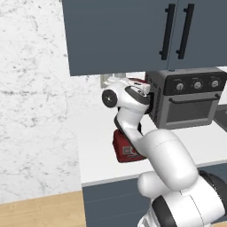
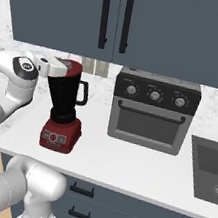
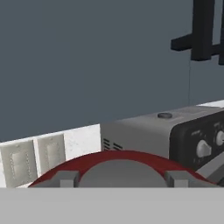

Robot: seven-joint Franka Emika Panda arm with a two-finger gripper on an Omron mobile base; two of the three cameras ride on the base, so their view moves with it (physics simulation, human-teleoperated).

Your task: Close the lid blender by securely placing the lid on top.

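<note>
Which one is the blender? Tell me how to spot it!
Find the white counter under the dark blue cabinets. Left of the big grey toaster oven stands the blender: a tall black jar with a handle on a squat red base, with a round dial.

The arm hides most of the blender (image 1: 125, 152) beside the toaster oven (image 1: 188, 97).

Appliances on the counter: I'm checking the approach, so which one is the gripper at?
The blender, with black jar and red base; the gripper is at its red lid. The toaster oven stands apart.
</note>
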